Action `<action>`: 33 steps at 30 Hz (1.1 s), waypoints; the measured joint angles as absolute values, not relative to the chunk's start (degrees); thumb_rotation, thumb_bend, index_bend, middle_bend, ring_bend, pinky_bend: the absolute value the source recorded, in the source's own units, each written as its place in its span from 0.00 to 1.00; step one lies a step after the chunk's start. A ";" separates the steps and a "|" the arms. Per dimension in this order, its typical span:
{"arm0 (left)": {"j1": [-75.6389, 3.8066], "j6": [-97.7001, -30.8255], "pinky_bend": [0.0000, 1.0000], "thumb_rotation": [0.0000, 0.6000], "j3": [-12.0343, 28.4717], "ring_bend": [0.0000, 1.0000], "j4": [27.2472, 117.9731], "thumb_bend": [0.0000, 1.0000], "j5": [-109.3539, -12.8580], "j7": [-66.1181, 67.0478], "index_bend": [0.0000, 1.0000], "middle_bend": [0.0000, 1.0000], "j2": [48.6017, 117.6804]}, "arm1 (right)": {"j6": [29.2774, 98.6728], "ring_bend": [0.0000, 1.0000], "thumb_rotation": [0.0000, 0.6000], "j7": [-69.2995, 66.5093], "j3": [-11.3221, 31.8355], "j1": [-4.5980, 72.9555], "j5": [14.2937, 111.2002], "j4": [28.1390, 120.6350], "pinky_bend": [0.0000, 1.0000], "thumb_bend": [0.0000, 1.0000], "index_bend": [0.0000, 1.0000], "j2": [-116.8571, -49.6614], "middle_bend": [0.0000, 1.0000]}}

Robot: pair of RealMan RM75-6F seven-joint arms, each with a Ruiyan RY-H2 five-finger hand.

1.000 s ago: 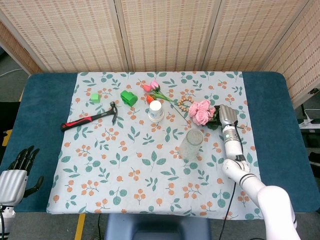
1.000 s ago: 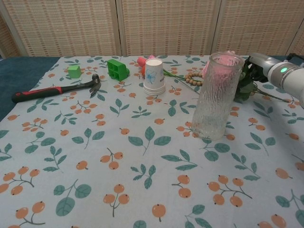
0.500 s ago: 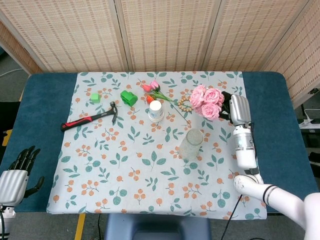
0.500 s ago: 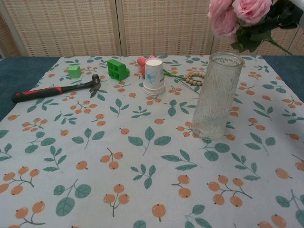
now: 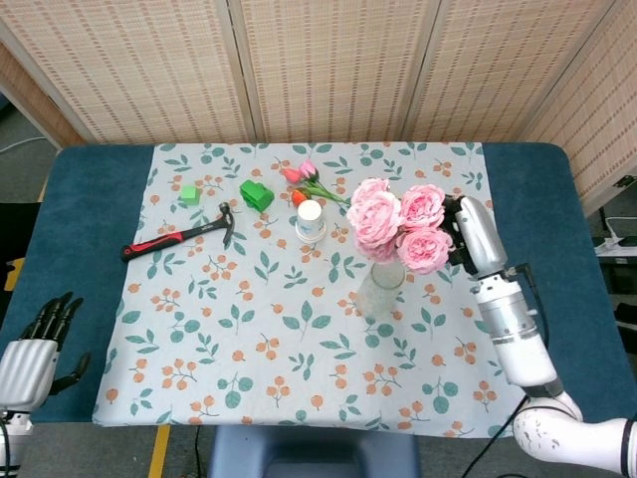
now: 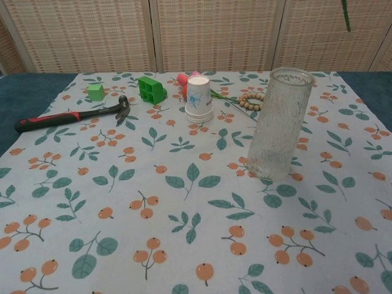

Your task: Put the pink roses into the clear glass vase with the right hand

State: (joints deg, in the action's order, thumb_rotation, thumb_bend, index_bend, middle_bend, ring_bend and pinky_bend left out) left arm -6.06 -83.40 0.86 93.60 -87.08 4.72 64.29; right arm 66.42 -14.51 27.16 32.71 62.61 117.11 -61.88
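My right hand (image 5: 468,234) holds the bunch of pink roses (image 5: 398,224) high above the table, the blooms pointing left. In the head view the blooms cover only the back edge of the mouth of the clear glass vase (image 5: 380,289). The vase (image 6: 278,122) stands upright on the right half of the cloth and holds nothing. In the chest view only a green stem tip (image 6: 346,15) shows at the top right; the hand itself is out of that frame. My left hand (image 5: 35,344) hangs off the table's front left corner, fingers apart, holding nothing.
A white paper cup (image 6: 199,98) stands upside down behind the vase, with a bead bracelet (image 6: 250,101) and pink tulips (image 5: 304,177) nearby. Further left lie a green block (image 6: 151,89), a small green cube (image 6: 95,92) and a red-handled hammer (image 6: 70,115).
My right hand has lifted the roses off the cloth and carried them up and leftward over the vase. They have risen out of the chest view. The left hand stays put.
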 measured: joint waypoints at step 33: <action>-6.12 -82.90 0.28 1.00 0.78 0.05 93.91 0.37 -86.49 4.50 0.00 0.01 63.87 | 41.93 1.00 1.00 -42.00 27.84 35.80 54.52 111.05 1.00 0.86 0.84 -58.54 1.00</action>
State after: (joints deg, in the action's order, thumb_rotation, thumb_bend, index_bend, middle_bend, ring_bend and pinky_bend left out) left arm -6.12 -82.90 0.78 93.91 -86.49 4.50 63.87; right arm 41.93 -42.00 27.84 35.80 54.52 111.05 -58.54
